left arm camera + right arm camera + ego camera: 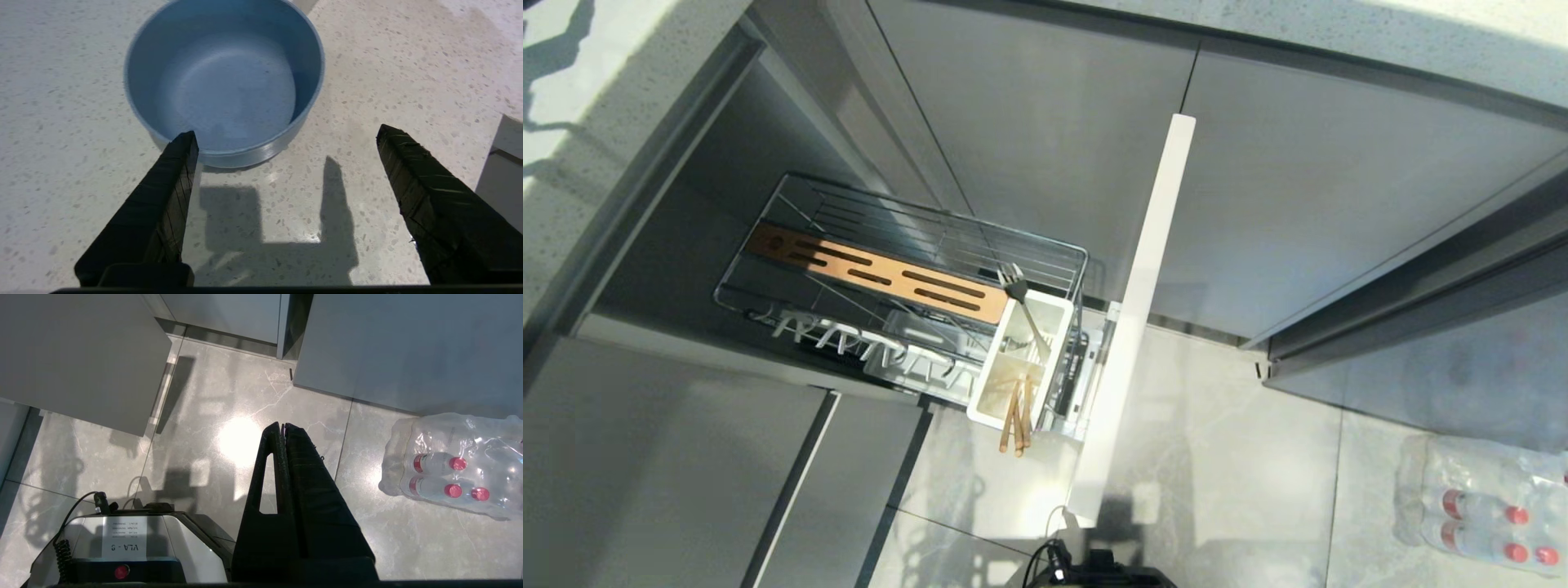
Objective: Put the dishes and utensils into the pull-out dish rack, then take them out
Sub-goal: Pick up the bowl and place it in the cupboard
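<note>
Left wrist view: left tool (pixel 286 139) gapes over desk (pixel 408 61), bowl (pixel 224 77) released; fork (pixel 1023 304) probably next.

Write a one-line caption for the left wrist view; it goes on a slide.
Open left gripper over a speckled countertop, one finger at the rim of the empty blue bowl.

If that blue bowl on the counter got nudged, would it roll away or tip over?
Probably neither. The blue bowl sits upright on the speckled counter, wide and low-walled, so it would likely slide. Its matte surface may grip better than glaze. The open left hand isn't holding it.
</note>
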